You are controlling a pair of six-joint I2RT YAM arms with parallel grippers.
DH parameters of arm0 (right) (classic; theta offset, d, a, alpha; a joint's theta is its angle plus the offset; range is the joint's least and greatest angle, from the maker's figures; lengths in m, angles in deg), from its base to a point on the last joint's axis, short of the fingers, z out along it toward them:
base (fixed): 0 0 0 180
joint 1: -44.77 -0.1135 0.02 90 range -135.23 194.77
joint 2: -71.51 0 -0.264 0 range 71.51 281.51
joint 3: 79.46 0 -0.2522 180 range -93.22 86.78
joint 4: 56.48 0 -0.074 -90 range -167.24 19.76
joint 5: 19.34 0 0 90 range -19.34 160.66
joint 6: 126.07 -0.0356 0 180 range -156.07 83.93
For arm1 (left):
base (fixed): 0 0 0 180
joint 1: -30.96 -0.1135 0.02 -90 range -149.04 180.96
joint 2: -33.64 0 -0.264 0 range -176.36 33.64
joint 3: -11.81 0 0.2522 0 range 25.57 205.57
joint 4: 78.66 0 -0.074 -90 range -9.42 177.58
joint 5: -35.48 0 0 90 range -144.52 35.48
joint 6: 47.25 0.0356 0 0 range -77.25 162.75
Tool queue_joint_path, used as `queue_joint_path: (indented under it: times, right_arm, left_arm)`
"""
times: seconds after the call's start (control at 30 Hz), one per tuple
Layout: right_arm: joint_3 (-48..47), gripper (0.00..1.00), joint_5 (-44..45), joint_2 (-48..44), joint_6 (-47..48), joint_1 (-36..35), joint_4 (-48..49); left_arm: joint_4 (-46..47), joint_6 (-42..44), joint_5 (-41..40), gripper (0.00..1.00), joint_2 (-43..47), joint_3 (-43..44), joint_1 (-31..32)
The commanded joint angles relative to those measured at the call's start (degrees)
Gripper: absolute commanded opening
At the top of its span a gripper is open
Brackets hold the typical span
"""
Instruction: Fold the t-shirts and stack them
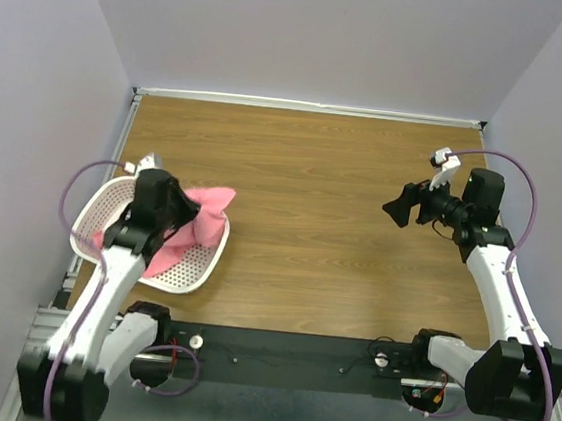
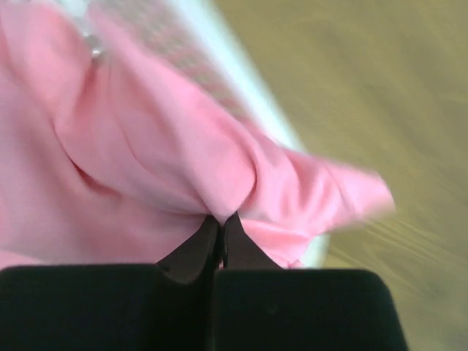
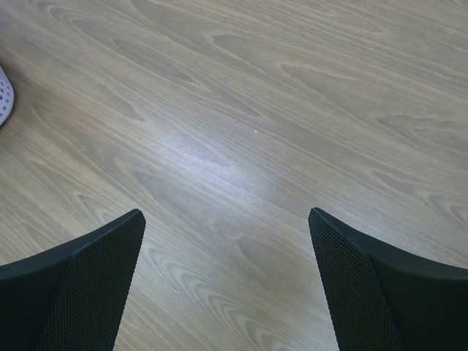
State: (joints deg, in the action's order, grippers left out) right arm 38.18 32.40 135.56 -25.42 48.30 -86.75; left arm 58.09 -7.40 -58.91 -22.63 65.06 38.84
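1. At the near left of the wood-grain counter (image 1: 320, 225), close to its left edge, I see a white plastic mesh basket (image 1: 96, 201). It is oval, with a wide perforated rim.
2. The plain salmon-pink cloth t-shirt (image 1: 205, 218) is bunched up in that basket. Part of it lies on the mesh floor. The rest is gathered into a raised peak over the right side of the basket, and one loose flap points right, out over the rim.
3. The left arm (image 1: 119, 264) comes up from its near-left base and bends over the basket, so its wrist hides much of the shirt from above. Through the left wrist camera the left jaws are pressed together, pinching a fold of the t-shirt (image 2: 183, 161). The two black tips meet and the pink cloth puckers into creases right at them. That view is smeared, but I can make out the basket's white rim (image 2: 241, 80) beyond the cloth and the counter (image 2: 380, 88) to the right of it.
4. The right arm (image 1: 501, 274) stands on the right side of the counter, held above the wood and well apart from the shirt and basket.
5. The right jaws are spread wide and point left. In the right wrist camera only the counter (image 3: 234, 110) shows between them, and a sliver of the basket (image 3: 4, 95) sits at the left edge.
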Motion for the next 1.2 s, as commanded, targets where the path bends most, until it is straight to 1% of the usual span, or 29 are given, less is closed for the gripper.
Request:
queue_joint_path:
  times: [0.0,0.03,0.07,0.1,0.13,0.17,0.2,0.23,0.27,0.33,0.37,0.4,0.47,0.53,0.63,0.77,0.8,0.83,0.87,0.9,0.93,0.97,1.0,1.03,1.1,1.13,1.17]
  right_arm:
    - [-1.85,1.0,0.29,-0.95,0.86,-0.1,-0.89]
    - [-1.85,1.0,0.29,-0.77,0.86,-0.1,-0.89]
    - [-1.85,1.0,0.29,-0.68,0.86,-0.1,-0.98]
    - [-1.85,1.0,0.29,-0.51,0.95,-0.1,-0.89]
    - [-1.94,1.0,0.47,-0.25,0.95,-0.1,-0.89]
    - [-1.76,1.0,0.73,-0.16,0.95,-0.1,-0.89]
    - [-1.76,1.0,0.82,-0.16,0.95,-0.1,-0.89]
    - [-1.68,1.0,0.91,-0.07,1.03,-0.1,-0.89]
    - [-1.67,1.0,1.34,0.02,1.21,-0.1,-0.89]
    - [-1.67,1.0,2.13,-0.15,1.47,-0.1,-0.89]
    - [-1.76,1.0,3.01,-0.33,1.65,-0.1,-0.89]
    - [-1.76,1.0,3.8,-0.42,1.65,-0.1,-0.89]
    - [-1.85,1.0,5.55,-0.51,1.74,-0.1,-0.89]
    - [-1.94,1.0,6.27,-0.68,1.91,-0.1,-0.89]
    - [-2.03,1.0,7.58,-0.86,2.09,-0.1,-0.89]
    - [-2.11,1.0,8.38,-0.77,2.09,-0.1,-0.8]
    - [-2.03,1.0,8.46,-0.77,2.09,-0.1,-0.8]
    - [-2.11,1.0,8.47,-0.77,2.18,-0.1,-0.8]
    - [-2.03,1.0,8.55,-0.77,2.09,-0.1,-0.89]
    - [-2.03,1.0,8.55,-0.77,2.18,-0.1,-0.89]
    - [-2.03,1.0,8.55,-0.77,2.26,-0.1,-0.89]
    - [-2.03,1.0,8.47,-0.68,2.18,-0.1,-0.89]
    - [-2.03,1.0,8.38,-0.6,2.18,-0.1,-0.89]
    - [-2.03,1.0,8.29,-0.51,2.09,-0.1,-0.89]
    - [-2.03,1.0,7.94,-0.42,2.0,-0.1,-0.98]
    - [-2.03,1.0,7.94,-0.42,2.09,-0.1,-0.8]
    - [-2.03,1.0,7.76,-0.33,2.0,-0.1,-0.8]
  left_arm:
    - [26.32,17.07,20.17,0.0,23.59,3.5,0.21]
    - [31.03,17.54,25.07,0.0,24.97,4.71,0.21]
    - [33.86,17.28,27.21,0.0,24.63,6.64,0.21]
    - [37.28,17.37,30.54,0.0,20.11,9.18,0.29]
    - [38.36,16.93,37.71,0.0,16.67,15.04,0.29]
    - [39.85,15.45,41.17,0.0,10.11,17.88,0.56]
    - [44.91,12.65,43.64,0.0,7.43,20.34,2.65]
    - [46.53,12.36,44.71,0.0,5.05,23.15,4.15]
    - [46.89,13.14,43.33,0.0,3.03,29.71,5.81]
    - [46.55,14.72,41.83,0.0,-2.68,36.42,10.47]
    - [46.46,14.38,41.39,0.0,-4.44,42.02,11.36]
    - [46.55,13.77,41.47,0.0,-7.86,44.25,11.98]
    - [47.07,12.54,41.12,0.0,-10.6,48.03,14.26]
    - [47.34,12.53,40.33,0.0,-13.51,48.49,16.02]
    - [47.69,13.06,37.79,0.0,-15.36,45.78,18.13]
    - [48.48,13.32,37.08,0.0,-16.5,37.36,19.1]
    - [47.35,13.85,36.82,0.18,-16.94,36.03,19.19]
    - [45.77,14.63,35.77,0.55,-17.12,35.06,19.19]
    - [43.32,16.3,34.54,0.98,-17.55,34.09,19.28]
    - [37.81,19.88,33.05,0.98,-17.38,33.91,19.54]
    - [35.76,21.4,30.95,0.98,-17.03,33.21,19.63]
    - [32.78,23.24,26.05,0.98,-15.2,31.11,19.63]
    - [31.09,23.26,22.78,0.99,-14.31,30.05,19.63]
    - [29.6,24.04,15.36,0.98,-13.44,28.21,19.54]
    - [23.73,23.88,8.9,0.98,-11.07,26.09,19.63]
    - [22.39,22.74,5.73,0.98,-10.27,24.95,19.54]
    - [21.16,19.68,0.05,0.98,-9.48,21.89,19.54]
